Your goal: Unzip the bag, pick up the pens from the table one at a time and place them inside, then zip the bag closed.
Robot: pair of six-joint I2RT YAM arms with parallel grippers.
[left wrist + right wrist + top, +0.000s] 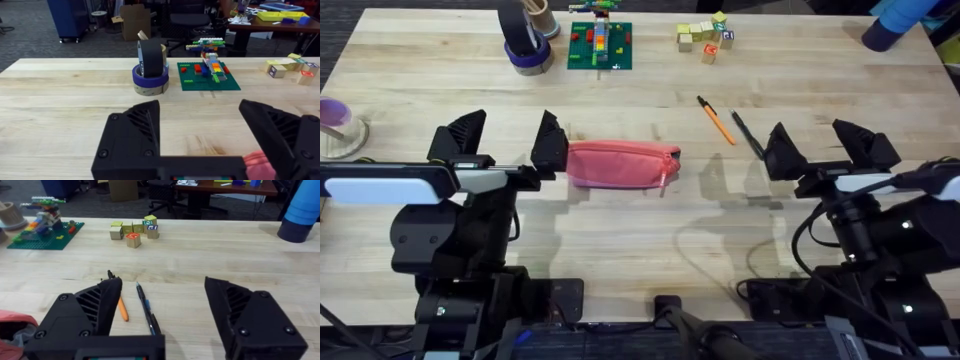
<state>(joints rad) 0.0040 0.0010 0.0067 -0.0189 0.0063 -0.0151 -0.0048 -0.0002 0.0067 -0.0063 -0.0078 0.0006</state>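
Note:
The pink-red bag (620, 163) lies flat in the middle of the wooden table (640, 240), its small pull (667, 172) at its right end. My left gripper (505, 140) hovers open just left of the bag, its right finger near the bag's left end; a corner of the bag (257, 162) peeks by my left gripper (200, 135). An orange pen (717, 121) and a black pen (748, 135) lie side by side right of the bag. My right gripper (825, 148) is open just right of the black pen. Beyond my right gripper (165, 310) lie the orange pen (122, 309) and black pen (145, 307).
At the back stand stacked tape rolls (528, 45), a green brick plate with a small build (601, 45) and several wooden blocks (705, 38). A purple-topped cup (335, 120) sits at the left edge, a blue object (895, 25) at the far right corner.

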